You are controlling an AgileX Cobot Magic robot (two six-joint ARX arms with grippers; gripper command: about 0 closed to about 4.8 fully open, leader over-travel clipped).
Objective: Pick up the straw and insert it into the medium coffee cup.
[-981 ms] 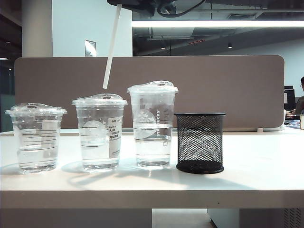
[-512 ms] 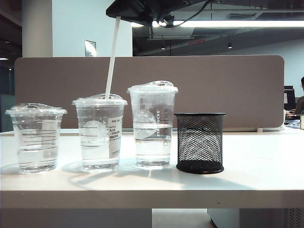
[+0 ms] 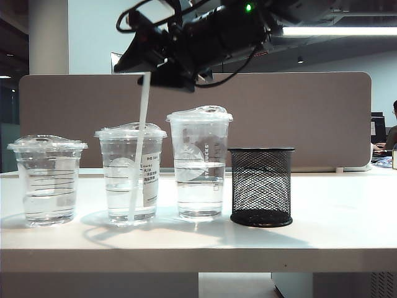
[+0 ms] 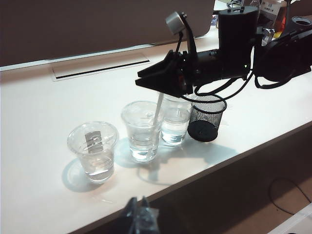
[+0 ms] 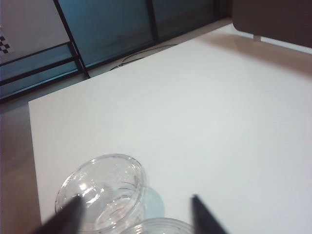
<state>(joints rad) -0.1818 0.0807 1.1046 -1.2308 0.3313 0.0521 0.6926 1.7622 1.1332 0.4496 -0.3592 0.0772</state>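
Insertion step, at the point of release. Straw [image 3: 140, 149] down through the lid of the medium cup [image 3: 130, 174], lower end close to the cup floor, upper end up by the right gripper [image 3: 149, 73] overhead. In the right wrist view, fingers [image 5: 66, 217] spread wide apart with nothing between them: released, straw no longer gripped, and not seen from there. Straw leaning a little, propped by the lid hole. Tall cup [image 3: 199, 162] just beside on one side, short cup [image 3: 47, 180] near on the other, mesh holder [image 3: 261, 186] past the tall cup. Left gripper [image 4: 141, 219] parked off the near table edge, well away from the cups, seen only as a blur at the frame's edge; shut, holding nothing. Next, most likely: straight lift of the right arm, clear of the straw's top, without knocking it sideways or tipping the cup. Little else left to do, by the look of it.
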